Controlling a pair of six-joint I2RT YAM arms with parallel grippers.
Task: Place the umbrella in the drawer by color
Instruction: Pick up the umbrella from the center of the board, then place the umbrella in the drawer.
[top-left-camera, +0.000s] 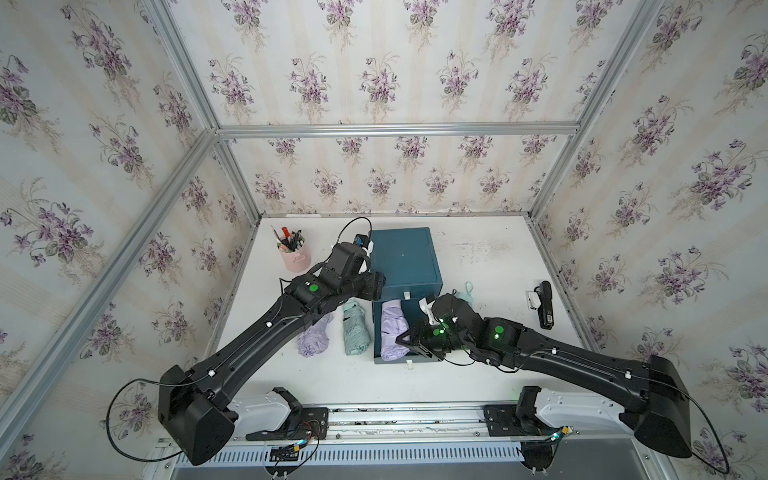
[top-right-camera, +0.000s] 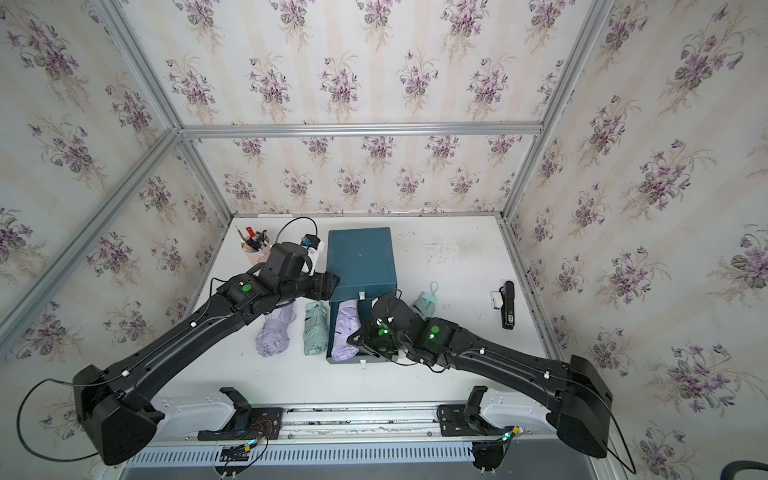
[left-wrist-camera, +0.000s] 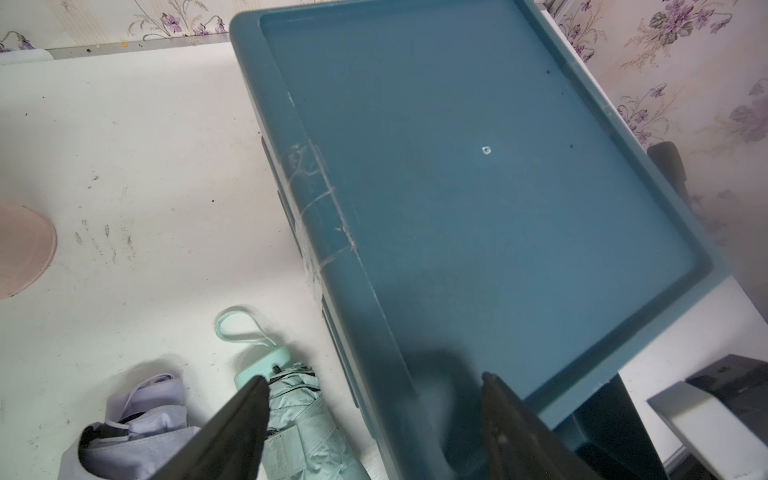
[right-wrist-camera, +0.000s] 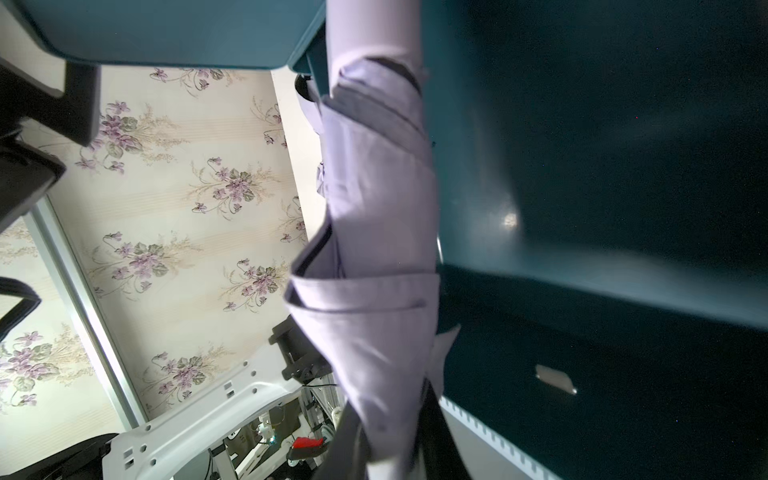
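Note:
The drawer unit is a teal cabinet (top-left-camera: 405, 257) (left-wrist-camera: 478, 187) whose bottom drawer (top-left-camera: 409, 364) is pulled out toward me. A folded lilac umbrella (top-left-camera: 392, 328) (right-wrist-camera: 382, 232) lies along the drawer's left side, and my right gripper (top-left-camera: 409, 337) (right-wrist-camera: 390, 440) is shut on its near end. My left gripper (top-left-camera: 377, 286) (left-wrist-camera: 374, 399) hangs open over the cabinet's front left corner with nothing between its fingers. On the table left of the drawer lie a mint umbrella (top-left-camera: 355, 332) (left-wrist-camera: 299, 415) and another lilac umbrella (top-left-camera: 313, 338) (left-wrist-camera: 137, 428).
A second mint umbrella (top-left-camera: 465, 293) lies right of the cabinet, partly hidden behind my right arm. A pink cup of pens (top-left-camera: 296, 255) stands at the back left. A black device (top-left-camera: 544, 305) lies near the right wall.

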